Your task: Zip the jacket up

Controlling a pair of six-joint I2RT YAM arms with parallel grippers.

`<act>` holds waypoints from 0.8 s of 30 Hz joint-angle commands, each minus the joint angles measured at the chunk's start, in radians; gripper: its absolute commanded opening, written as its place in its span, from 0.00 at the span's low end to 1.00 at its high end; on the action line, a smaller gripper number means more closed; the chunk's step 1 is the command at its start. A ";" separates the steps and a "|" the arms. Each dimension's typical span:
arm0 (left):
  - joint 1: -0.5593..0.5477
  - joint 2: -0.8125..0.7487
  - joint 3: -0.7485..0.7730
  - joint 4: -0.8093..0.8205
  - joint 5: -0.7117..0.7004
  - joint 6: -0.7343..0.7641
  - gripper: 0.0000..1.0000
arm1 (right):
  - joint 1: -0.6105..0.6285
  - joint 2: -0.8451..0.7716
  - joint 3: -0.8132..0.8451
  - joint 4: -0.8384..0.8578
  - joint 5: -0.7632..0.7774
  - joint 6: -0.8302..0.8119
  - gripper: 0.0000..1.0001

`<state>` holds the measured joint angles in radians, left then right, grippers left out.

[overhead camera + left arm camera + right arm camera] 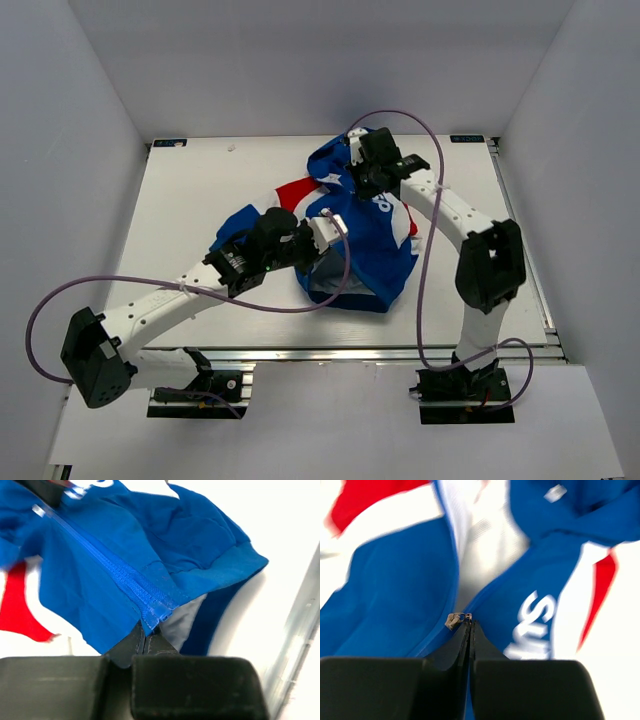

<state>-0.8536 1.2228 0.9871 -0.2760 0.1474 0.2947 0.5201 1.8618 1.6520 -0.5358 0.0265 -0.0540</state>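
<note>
Blue jacket with red shoulders, white stripes and lettering, crumpled mid-table, zipper closed partway, collar open

Left arm and right arm — white links, black joints; lilac cable looping off each; black end effector fingers.

White lettering on the blue chest of the jacket, right wrist view: a big "S" and then a "U" come through clearly, and the rest of the word drops out of sight below. Left wrist view catches only scraps of white letters at its top edge, unreadable. From above, the two small black stickers at the far corners of the table are too tiny to read.
</note>
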 commanded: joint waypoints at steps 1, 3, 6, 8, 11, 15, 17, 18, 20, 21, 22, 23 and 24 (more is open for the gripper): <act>-0.010 -0.051 -0.036 -0.020 0.084 -0.126 0.00 | -0.055 0.080 0.121 0.114 0.199 -0.049 0.00; -0.010 -0.055 -0.068 -0.020 0.090 -0.166 0.00 | -0.075 0.134 0.172 0.161 0.194 -0.058 0.00; -0.010 -0.055 -0.112 0.000 0.136 -0.221 0.00 | -0.117 0.203 0.248 0.197 0.184 -0.047 0.00; -0.010 -0.049 -0.137 0.011 0.191 -0.261 0.00 | -0.137 0.224 0.267 0.224 0.181 -0.049 0.00; -0.010 -0.025 -0.174 0.008 0.257 -0.331 0.00 | -0.153 0.255 0.278 0.309 0.176 -0.063 0.00; -0.010 0.018 -0.217 0.008 0.333 -0.397 0.00 | -0.173 0.351 0.374 0.384 0.223 -0.076 0.00; -0.010 0.026 -0.232 0.012 0.356 -0.422 0.00 | -0.180 0.391 0.423 0.413 0.240 -0.090 0.00; -0.010 0.029 -0.241 0.020 0.360 -0.446 0.00 | -0.186 0.427 0.449 0.428 0.251 -0.093 0.00; -0.010 0.038 -0.260 0.023 0.369 -0.462 0.00 | -0.195 0.462 0.526 0.463 0.251 -0.105 0.00; -0.010 0.043 -0.265 0.023 0.370 -0.477 0.00 | -0.198 0.499 0.551 0.473 0.257 -0.104 0.00; -0.010 0.046 -0.268 0.023 0.371 -0.486 0.00 | -0.206 0.514 0.575 0.482 0.262 -0.107 0.00; -0.010 0.058 -0.275 0.024 0.376 -0.494 0.00 | -0.209 0.528 0.613 0.493 0.253 -0.115 0.00; -0.010 0.064 -0.280 0.034 0.383 -0.505 0.00 | -0.212 0.542 0.620 0.500 0.245 -0.122 0.00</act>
<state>-0.8185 1.2884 0.7574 -0.0906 0.2901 -0.1085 0.3935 2.3836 2.1475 -0.3660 0.1116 -0.1188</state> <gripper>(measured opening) 0.022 0.018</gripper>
